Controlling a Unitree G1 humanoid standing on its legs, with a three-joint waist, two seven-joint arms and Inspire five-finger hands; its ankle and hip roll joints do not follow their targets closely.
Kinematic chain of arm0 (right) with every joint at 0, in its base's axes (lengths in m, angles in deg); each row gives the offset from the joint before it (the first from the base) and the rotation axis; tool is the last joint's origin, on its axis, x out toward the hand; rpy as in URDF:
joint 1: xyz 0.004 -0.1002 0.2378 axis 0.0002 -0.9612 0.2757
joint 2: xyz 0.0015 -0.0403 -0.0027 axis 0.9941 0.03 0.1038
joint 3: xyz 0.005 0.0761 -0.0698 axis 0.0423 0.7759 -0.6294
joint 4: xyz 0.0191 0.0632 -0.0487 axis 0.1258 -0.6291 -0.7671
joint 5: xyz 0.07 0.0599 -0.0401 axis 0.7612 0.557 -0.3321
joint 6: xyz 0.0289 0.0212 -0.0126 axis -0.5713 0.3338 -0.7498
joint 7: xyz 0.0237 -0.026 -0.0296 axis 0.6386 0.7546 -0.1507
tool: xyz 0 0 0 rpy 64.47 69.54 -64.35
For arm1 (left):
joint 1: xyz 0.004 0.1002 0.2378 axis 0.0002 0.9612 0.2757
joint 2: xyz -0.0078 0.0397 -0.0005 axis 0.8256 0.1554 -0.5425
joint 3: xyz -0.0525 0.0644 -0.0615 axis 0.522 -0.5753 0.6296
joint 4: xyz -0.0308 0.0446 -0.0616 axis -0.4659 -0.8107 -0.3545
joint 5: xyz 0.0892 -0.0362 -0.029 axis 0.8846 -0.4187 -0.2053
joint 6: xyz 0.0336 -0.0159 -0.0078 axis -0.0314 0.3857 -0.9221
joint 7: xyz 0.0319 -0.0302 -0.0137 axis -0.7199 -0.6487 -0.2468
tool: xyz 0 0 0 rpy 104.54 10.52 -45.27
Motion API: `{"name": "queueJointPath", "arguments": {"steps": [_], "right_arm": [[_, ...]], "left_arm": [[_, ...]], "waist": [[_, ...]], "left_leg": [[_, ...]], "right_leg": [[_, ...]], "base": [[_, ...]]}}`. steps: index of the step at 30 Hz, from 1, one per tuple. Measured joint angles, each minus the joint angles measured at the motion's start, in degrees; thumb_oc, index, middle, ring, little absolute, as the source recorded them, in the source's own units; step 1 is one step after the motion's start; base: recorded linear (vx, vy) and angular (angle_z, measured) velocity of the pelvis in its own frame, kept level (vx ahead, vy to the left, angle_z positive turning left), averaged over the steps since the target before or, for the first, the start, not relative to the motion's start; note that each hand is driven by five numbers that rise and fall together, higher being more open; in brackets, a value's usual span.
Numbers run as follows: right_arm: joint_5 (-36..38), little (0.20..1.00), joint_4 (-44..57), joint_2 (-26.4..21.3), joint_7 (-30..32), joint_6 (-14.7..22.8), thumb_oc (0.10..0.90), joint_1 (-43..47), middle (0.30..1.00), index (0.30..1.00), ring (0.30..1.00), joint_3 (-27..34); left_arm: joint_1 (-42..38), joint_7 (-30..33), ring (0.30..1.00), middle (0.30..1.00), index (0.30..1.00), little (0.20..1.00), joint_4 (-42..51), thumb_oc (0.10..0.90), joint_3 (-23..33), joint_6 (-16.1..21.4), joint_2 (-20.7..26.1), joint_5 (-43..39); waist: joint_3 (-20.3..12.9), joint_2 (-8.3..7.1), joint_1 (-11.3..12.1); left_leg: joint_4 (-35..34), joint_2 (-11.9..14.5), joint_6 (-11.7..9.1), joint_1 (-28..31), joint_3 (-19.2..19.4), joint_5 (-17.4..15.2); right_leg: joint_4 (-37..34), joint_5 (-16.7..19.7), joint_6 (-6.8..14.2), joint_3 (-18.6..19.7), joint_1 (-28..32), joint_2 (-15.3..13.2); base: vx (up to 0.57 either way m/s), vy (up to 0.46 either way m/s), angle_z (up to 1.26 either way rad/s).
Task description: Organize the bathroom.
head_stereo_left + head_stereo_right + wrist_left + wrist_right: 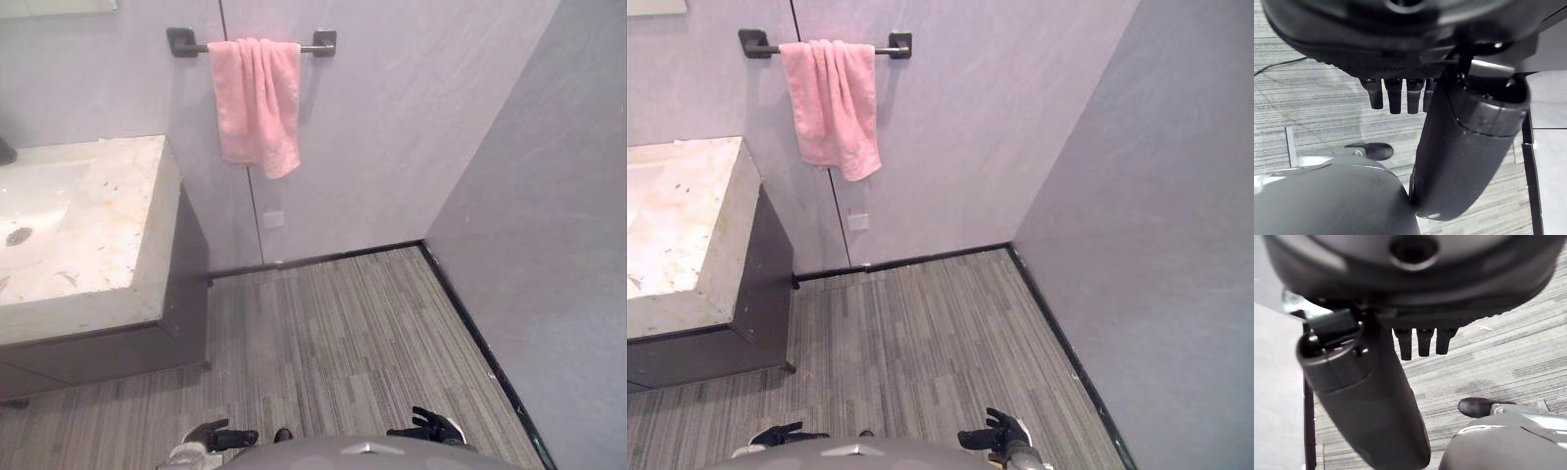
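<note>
One pink towel is hanging over one dark towel bar fixed to the grey wall, bunched into folds at the bar's middle and drooping lowest at its right corner; the bar's two dark end mounts are showing on either side of it. To the left, one pale marbled vanity top with one sunken basin and one round drain is sitting on a dark cabinet that is standing against the same wall, well apart from the towel. A striped grey floor is running up to a dark skirting strip along both walls, and one small white plate is sitting low on the wall below the towel. The left hand and the right hand are hanging low near the bottom edge, both holding nothing, fingers straight and relaxed in each wrist view, nowhere near the towel.
</note>
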Motion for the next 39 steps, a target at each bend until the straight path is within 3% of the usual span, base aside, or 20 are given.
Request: {"name": "queueJointPath", "arguments": {"steps": [17, 22, 26, 33, 34, 35, 36, 37, 38, 39], "right_arm": [[0.0, 0.900, 0.0, 0.0, -0.1, 0.2, 0.800, 0.0, 0.900, 0.900, 0.900, -0.3], [0.0, 0.900, 2.1, -0.1, -0.1, 1.9, 0.800, 0.0, 0.900, 0.900, 0.900, -0.5], [0.0, 0.900, 12.5, -2.0, 1.3, 2.3, 0.800, -0.1, 0.900, 0.900, 0.900, -2.7], [-1.4, 0.900, 44.1, -8.1, 6.4, 1.4, 0.800, -0.7, 0.900, 0.900, 0.900, -3.5], [-1.8, 0.900, 45.3, -8.2, 6.7, 1.4, 0.800, -0.4, 0.900, 0.900, 0.900, -3.6], [-2.4, 0.900, 48.2, -8.3, 7.7, 1.7, 0.800, 1.8, 0.900, 0.900, 0.900, -3.8], [-2.4, 0.900, 48.8, -8.3, 7.7, 1.9, 0.800, 2.8, 0.900, 0.900, 0.900, -3.8], [-2.5, 0.900, 50.0, -8.6, 7.7, 2.4, 0.800, 4.3, 0.900, 0.900, 0.900, -3.7], [-2.9, 0.900, 51.4, -9.3, 8.1, 4.2, 0.800, 5.1, 0.900, 0.900, 0.900, -3.5], [-3.2, 0.900, 51.8, -9.5, 8.2, 4.5, 0.800, 5.3, 0.900, 0.900, 0.900, -3.6]], "left_arm": [[0.1, 0.6, 0.900, 0.900, 0.900, 0.900, 0.0, 0.800, -0.6, -0.7, -0.2, 0.0], [0.0, 1.8, 0.900, 0.900, 0.900, 0.900, 1.3, 0.800, -0.5, -0.2, -0.1, -2.5], [-0.2, 4.0, 0.900, 0.900, 0.900, 0.900, 9.8, 0.800, -2.0, -0.8, 1.8, -2.5], [-1.8, 9.8, 0.900, 0.900, 0.900, 0.900, 44.0, 0.800, -1.9, -4.6, 10.0, -2.8], [-2.2, 10.1, 0.900, 0.900, 0.900, 0.900, 45.7, 0.800, -1.7, -4.7, 10.5, -2.9], [-5.4, 11.5, 0.900, 0.900, 0.900, 0.900, 50.4, 0.800, -1.4, -4.5, 12.5, -2.8], [-6.5, 11.7, 0.900, 0.900, 0.900, 0.900, 51.3, 0.800, -1.3, -4.5, 13.0, -2.8], [-7.4, 12.5, 0.900, 0.900, 0.900, 0.900, 53.8, 0.800, -0.3, -4.6, 13.1, -2.8], [-8.2, 13.4, 0.900, 0.900, 0.900, 0.900, 56.9, 0.800, 0.1, -3.9, 12.9, -2.8], [-8.2, 13.6, 0.900, 0.900, 0.900, 0.900, 57.3, 0.800, 0.1, -3.2, 12.7, -2.8]], "waist": [[-0.8, 0.71, 0.0], [-1.0, 0.89, -0.2], [-0.5, 1.37, -0.3], [0.3, 2.50, -0.4], [0.5, 2.33, -0.3], [2.5, 0.12, 0.0], [3.0, -0.49, 0.2], [4.8, -0.74, -0.1], [7.0, -1.59, 0.5], [7.2, -1.74, 1.2]], "left_leg": [[0.0, 0.0, -0.1, 0.6, 0.0, -0.2], [0.0, 0.1, -0.1, 0.8, 0.0, -0.2], [0.0, 0.1, -0.3, 0.7, 0.1, -0.2], [0.6, 0.4, -1.1, 0.0, 0.6, 0.4], [1.7, 0.4, -1.7, -0.7, 0.6, 0.2], [10.4, -0.2, -2.4, -5.1, 1.3, -0.3], [14.0, -0.2, -2.9, -6.6, 1.6, -0.4], [22.0, 0.2, -4.7, -10.5, 1.5, -1.8], [31.8, 0.5, -5.1, -15.1, 1.8, 0.2], [33.4, 0.6, -5.2, -15.7, 1.7, 1.0]], "right_leg": [[0.0, -0.1, -0.2, 0.0, 0.6, 0.0], [0.0, -0.2, -0.2, 0.0, 0.8, 0.1], [0.0, -0.1, 0.0, 0.2, 0.6, 0.1], [0.1, -0.1, 0.0, 1.0, -0.2, 0.6], [0.4, -0.2, -0.2, 1.0, -0.3, 0.9], [1.6, -0.8, -1.2, 1.7, -1.3, -0.5], [2.4, -0.9, -1.5, 1.6, -1.6, -0.2], [6.1, -1.9, -2.8, 2.2, -3.2, -0.6], [8.2, -3.1, -3.7, 3.0, -3.4, -1.1], [8.7, -3.3, -3.9, 3.7, -3.4, -1.3]], "base": [[0.01, -0.006, 0.00], [0.05, -0.043, 0.00], [0.03, -0.073, -0.02], [-0.01, -0.104, -0.03], [0.00, -0.191, -0.03], [0.03, -0.145, -0.05], [0.04, -0.140, -0.07], [0.11, -0.084, -0.12], [0.14, -0.066, -0.20], [0.24, -0.053, -0.45]]}}
